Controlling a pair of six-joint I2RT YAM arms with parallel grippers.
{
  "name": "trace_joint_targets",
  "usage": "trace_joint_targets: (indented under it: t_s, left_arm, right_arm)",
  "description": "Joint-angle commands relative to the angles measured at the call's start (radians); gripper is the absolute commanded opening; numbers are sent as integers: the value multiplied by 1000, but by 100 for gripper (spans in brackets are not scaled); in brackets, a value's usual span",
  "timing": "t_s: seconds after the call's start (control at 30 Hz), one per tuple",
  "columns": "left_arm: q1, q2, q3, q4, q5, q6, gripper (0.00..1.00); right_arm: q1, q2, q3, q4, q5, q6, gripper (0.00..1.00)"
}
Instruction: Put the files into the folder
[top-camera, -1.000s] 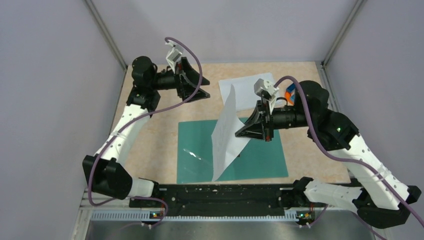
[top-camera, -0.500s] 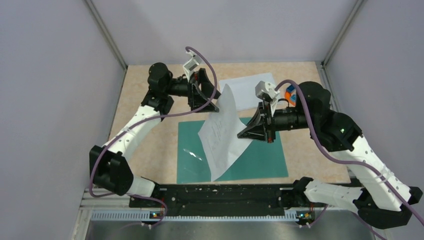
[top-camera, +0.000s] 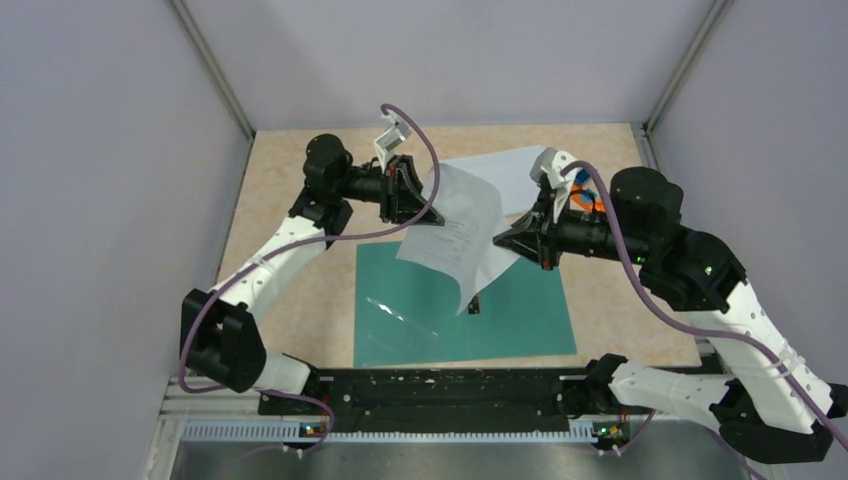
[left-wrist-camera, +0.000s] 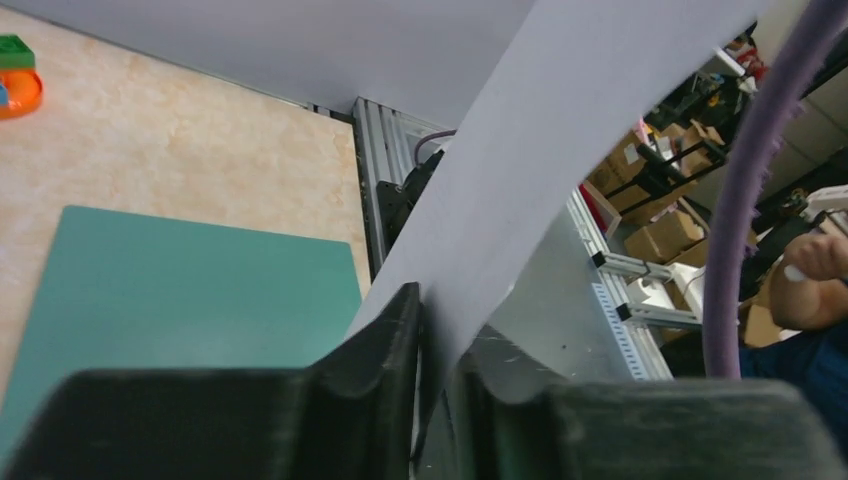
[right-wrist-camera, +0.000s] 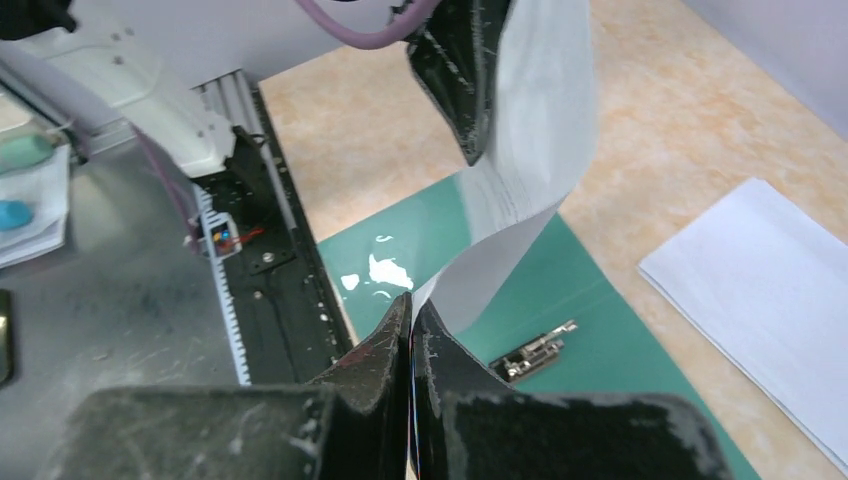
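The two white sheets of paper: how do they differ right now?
The held sheet hangs curved in the air above the folder, pinched by the left gripper and the right gripper. The other sheet lies flat on the table beyond the folder. The held sheet shows small printed text, while the other sheet looks blank. Both are white paper.

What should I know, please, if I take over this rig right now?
Left gripper: shut on one edge of the printed sheet.
Right gripper: shut on the opposite edge.
The sheet hangs curved in the air between them, above the folder, which lies open on the table with its clip exposed.
The second sheet lies on the table beyond the folder.
Done: one sheet lifted.
Left: lay it in the folder, then add the second sheet.
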Motion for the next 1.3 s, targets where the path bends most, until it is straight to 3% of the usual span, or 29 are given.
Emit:
trace_joint_targets:
  t_s: [0.0, 0.07, 0.23, 0.33, 0.43, 0.47, 0.57, 0.7, 0.83, 1.0, 1.13, 1.27]
  left_arm:
    - [-7, -39, 12, -102, -35, 92, 14]
    - [-7, -49, 18, -192, -82, 152, 0]
    - [-28, -57, 86, -534, -239, 313, 0]
    - [-63, -74, 126, -648, -363, 343, 0]
    - [-85, -104, 144, -668, -450, 296, 0]
    - [-91, -115, 148, -669, -463, 279, 0]
    - [-94, -156, 157, -657, -511, 235, 0]
    - [-93, -190, 199, -693, -573, 225, 0]
    - [-92, -216, 236, -723, -621, 222, 0]
    - [-91, -245, 259, -735, -652, 226, 0]
    - [-89, -257, 285, -740, -664, 231, 0]
    - [-88, -259, 307, -740, -671, 237, 0]
  right_arm:
    - [10, 5, 12, -31, 195, -22, 0]
    - [9, 21, 12, -49, 286, -18, 0]
    - [10, 68, 24, -84, 556, 1, 0]
    - [11, 72, 14, -43, 708, 49, 0]
    - [9, 33, -29, 52, 798, 56, 17]
    - [6, 16, -44, 97, 784, 55, 34]
    - [-3, -49, -101, 202, 642, 30, 71]
    - [-30, -126, -189, 322, 489, 17, 91]
    - [-132, -153, -256, 385, 338, 55, 97]
    - [-439, -152, -356, 588, -141, 227, 99]
    - [-645, -92, -504, 1001, -507, 528, 99]
    - [-706, 2, -634, 1566, -632, 876, 99]
